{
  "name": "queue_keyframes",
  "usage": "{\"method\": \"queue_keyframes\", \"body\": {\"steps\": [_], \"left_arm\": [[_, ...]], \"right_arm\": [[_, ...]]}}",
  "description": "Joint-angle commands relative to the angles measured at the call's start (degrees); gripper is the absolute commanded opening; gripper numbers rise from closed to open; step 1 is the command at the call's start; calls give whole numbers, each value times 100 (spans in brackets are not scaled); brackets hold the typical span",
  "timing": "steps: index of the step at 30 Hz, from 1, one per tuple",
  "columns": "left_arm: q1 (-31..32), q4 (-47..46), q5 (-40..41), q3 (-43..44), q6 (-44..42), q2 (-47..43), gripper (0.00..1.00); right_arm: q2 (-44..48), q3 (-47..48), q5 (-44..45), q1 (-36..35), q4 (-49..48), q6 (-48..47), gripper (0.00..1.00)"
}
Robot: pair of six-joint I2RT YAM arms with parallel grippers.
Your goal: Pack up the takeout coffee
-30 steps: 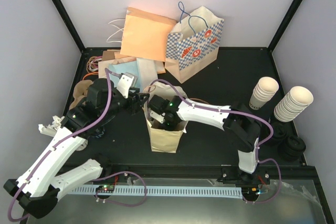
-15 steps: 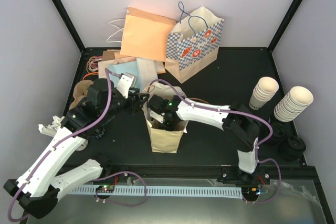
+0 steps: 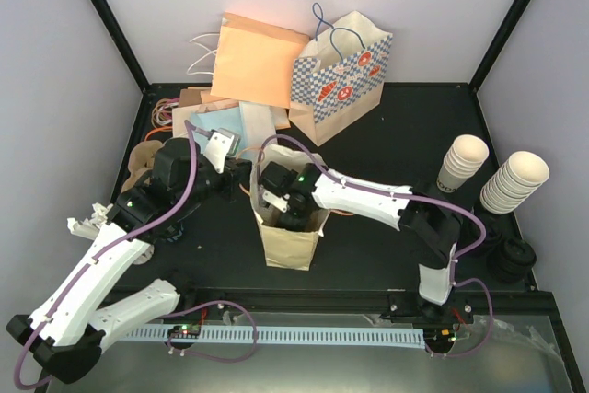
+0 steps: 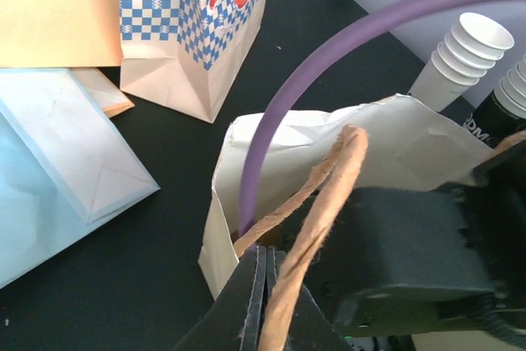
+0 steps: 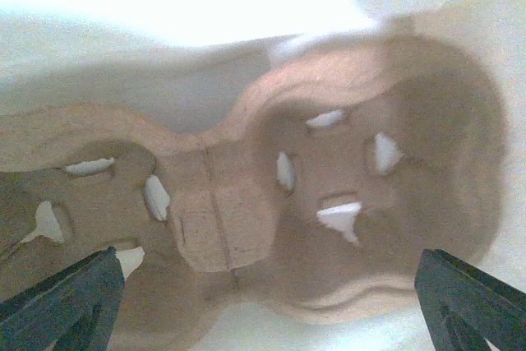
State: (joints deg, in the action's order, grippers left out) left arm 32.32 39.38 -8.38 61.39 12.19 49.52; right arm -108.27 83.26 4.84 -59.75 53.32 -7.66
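While the top view has the right gripper point(image 3: 279, 209) down inside the brown bag point(image 3: 290, 246), the coffee point(image 3: 513, 260) seems to be the black-lidded thing by the right edge, though we can't be sure. Left wrist: we see the left gripper point(image 4: 265, 269) pinching the bag handle point(image 4: 329, 195). Right wrist: fingers point(image 5: 74, 293) spread wide over a cardboard cup tray point(image 5: 222, 219)

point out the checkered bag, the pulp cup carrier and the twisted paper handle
checkered bag point(image 3: 342, 80): top external view, on its blue patterned front.
pulp cup carrier point(image 5: 215, 203): right wrist view, on the ridge between its wells.
twisted paper handle point(image 4: 333, 191): left wrist view, midway along the cord.
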Motion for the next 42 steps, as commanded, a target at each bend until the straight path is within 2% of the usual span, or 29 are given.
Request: {"method": "queue_keyframes", "body": {"steps": [1, 16, 42], "left_arm": [[-50, 110, 128, 146, -15, 14, 2], [-59, 46, -17, 172, -86, -12, 2], [-60, -334, -291, 388, -663, -53, 2]], "right_arm": [[472, 328, 289, -10, 203, -119, 100], [933, 953, 589, -10, 652, -184, 100], [2245, 1717, 1010, -11, 607, 206, 100]]}}
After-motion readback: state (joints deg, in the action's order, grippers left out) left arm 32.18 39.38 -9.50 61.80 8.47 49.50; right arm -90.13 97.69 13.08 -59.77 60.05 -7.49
